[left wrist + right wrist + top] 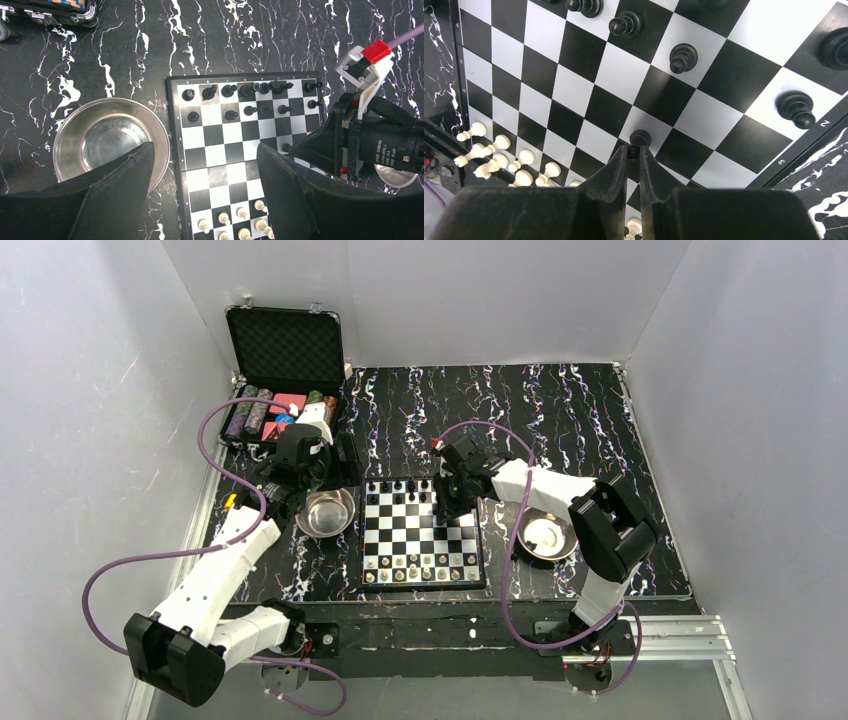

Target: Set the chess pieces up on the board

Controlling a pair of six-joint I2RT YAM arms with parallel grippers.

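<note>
Down on the board (410, 532) with the right gripper (634, 151), and pinching in tight: fingers (616, 175) drawn almost together on a black pawn (640, 137), standing on the board's right side, just inward of the black ranks. Over at the board's left edge, hanging above it with the left gripper (204, 150), fingers (110, 195) spread wide, gripping nothing at all. Along the board's far rows, crowded with black pieces (235, 91), several bunched close together toward the right. Along the board's near rows, lined with pale pieces (420, 566), upright in their two ranks. Just left of the board, a steel bowl (65, 131), partly under that open left gripper. Just right of the board, a second bowl (565, 545). Off beyond the board's far-left corner, an open black case (285, 345) with striped chips (248, 412) stacked inside.
</note>
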